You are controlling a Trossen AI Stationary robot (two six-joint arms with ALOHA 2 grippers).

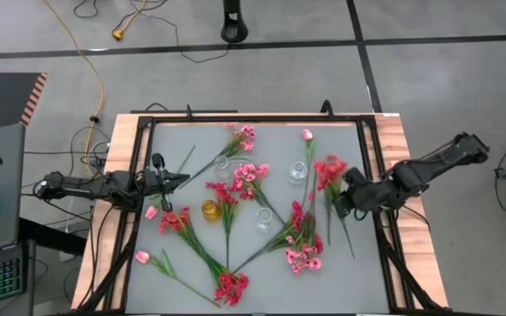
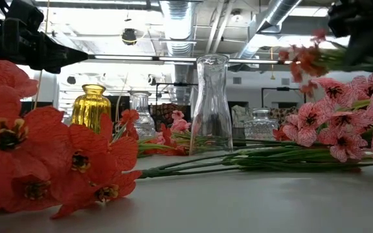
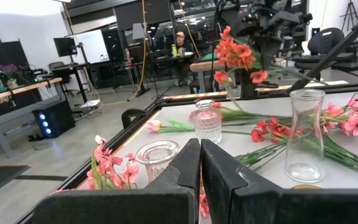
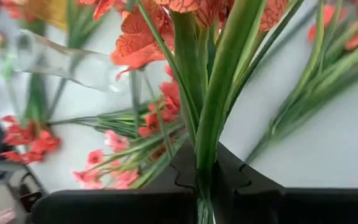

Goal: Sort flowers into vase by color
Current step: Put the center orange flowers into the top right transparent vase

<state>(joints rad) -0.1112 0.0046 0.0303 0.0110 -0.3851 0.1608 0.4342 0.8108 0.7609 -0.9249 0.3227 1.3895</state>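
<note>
Right gripper [image 4: 207, 180] clamped on the stem of one red sprig [image 1: 329, 170], held above the table [image 1: 358, 263] near its right edge. Left gripper [image 1: 179, 179] pinched shut, empty, hovering by the left edge. Four vases mid-table: three clear [image 1: 263, 219], one amber [image 1: 210, 211]. Remaining flowers [image 1: 228, 285] lie flat on the table, about nine sprigs: three pale pink buds, the rest red or pink clusters. None in a vase.

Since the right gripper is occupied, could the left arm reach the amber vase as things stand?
Probably yes: the left gripper, shut and empty, hovers near the amber vase, with red sprigs on both sides of it.
</note>
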